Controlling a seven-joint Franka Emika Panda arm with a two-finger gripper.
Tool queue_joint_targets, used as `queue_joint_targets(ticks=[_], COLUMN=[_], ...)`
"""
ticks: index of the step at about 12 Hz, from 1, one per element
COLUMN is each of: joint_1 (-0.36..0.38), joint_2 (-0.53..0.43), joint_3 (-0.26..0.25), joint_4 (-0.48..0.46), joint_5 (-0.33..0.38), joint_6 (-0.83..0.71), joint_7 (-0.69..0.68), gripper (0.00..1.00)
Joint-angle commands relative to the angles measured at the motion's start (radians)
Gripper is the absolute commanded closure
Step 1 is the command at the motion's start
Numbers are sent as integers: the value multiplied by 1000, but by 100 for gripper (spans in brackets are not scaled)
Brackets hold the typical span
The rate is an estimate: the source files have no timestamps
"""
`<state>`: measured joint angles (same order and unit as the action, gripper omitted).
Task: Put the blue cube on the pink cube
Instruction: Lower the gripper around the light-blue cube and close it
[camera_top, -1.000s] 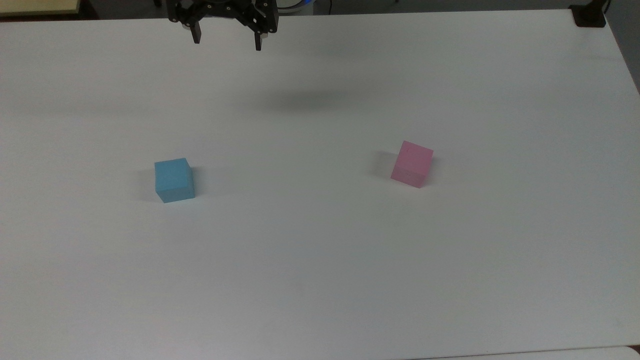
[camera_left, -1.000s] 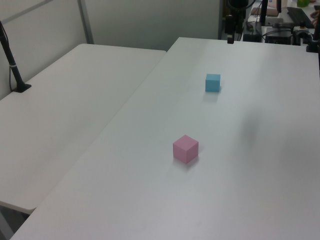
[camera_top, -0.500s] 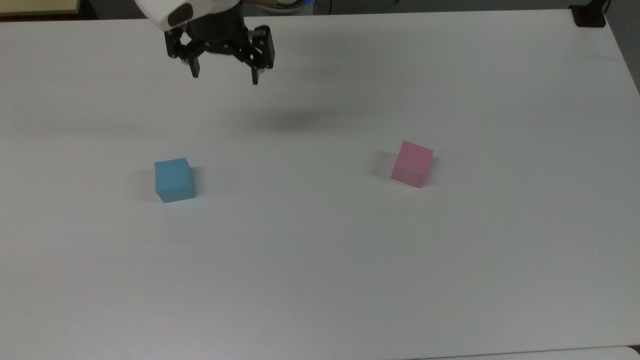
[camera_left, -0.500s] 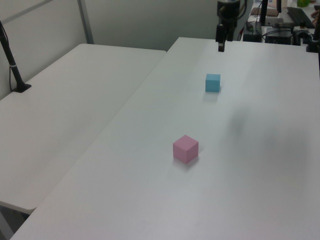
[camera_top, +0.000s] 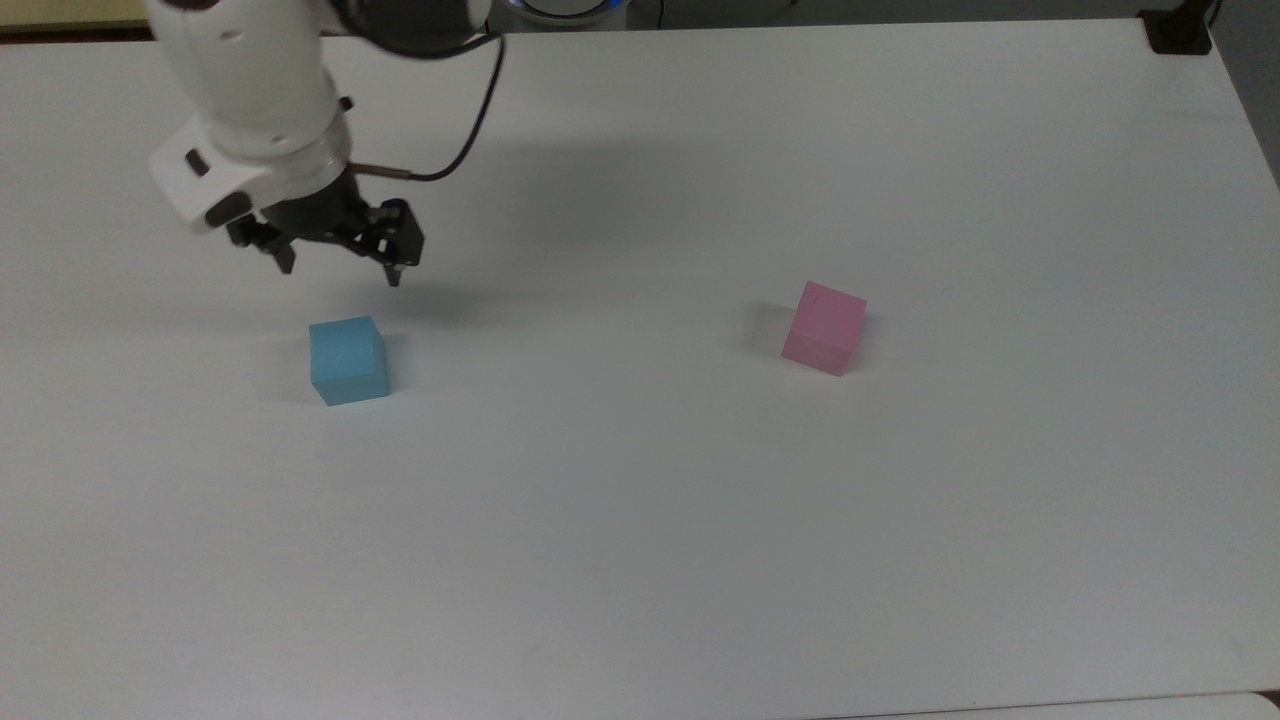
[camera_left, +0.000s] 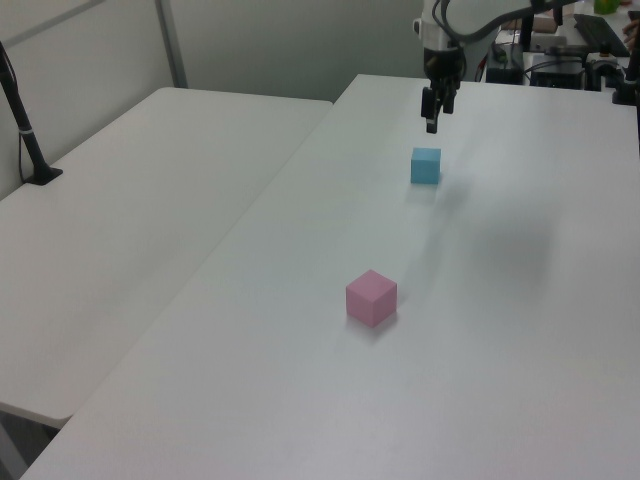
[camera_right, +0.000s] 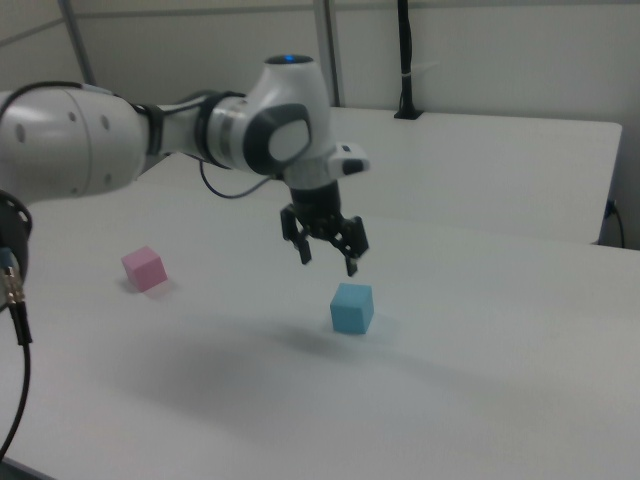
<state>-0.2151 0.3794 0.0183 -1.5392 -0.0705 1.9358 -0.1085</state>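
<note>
Your black two-finger gripper (camera_top: 340, 268) hangs above the white desk (camera_top: 700, 520) with its fingers spread apart and pointing down, holding nothing. This suits an approach from above, judging by the task. The small light-blue matte cube (camera_top: 347, 360) rests flat on the desk, nearer the top view's left edge, just below the gripper in that view; in the right view the gripper (camera_right: 328, 256) is raised clear of its top. The small light-pink matte cube (camera_top: 824, 327) sits well apart, toward the top view's right edge, uncovered to receive the blue one.
</note>
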Motion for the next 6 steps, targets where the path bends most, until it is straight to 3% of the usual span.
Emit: queue_joint_targets(ticks=[1, 6], joint_1=[-23, -3], joint_2=[85, 179], joint_3=[2, 3], joint_4=[37, 33], joint_5=[-18, -54], joint_6=[38, 135], joint_7=[-186, -215], gripper=[0, 0])
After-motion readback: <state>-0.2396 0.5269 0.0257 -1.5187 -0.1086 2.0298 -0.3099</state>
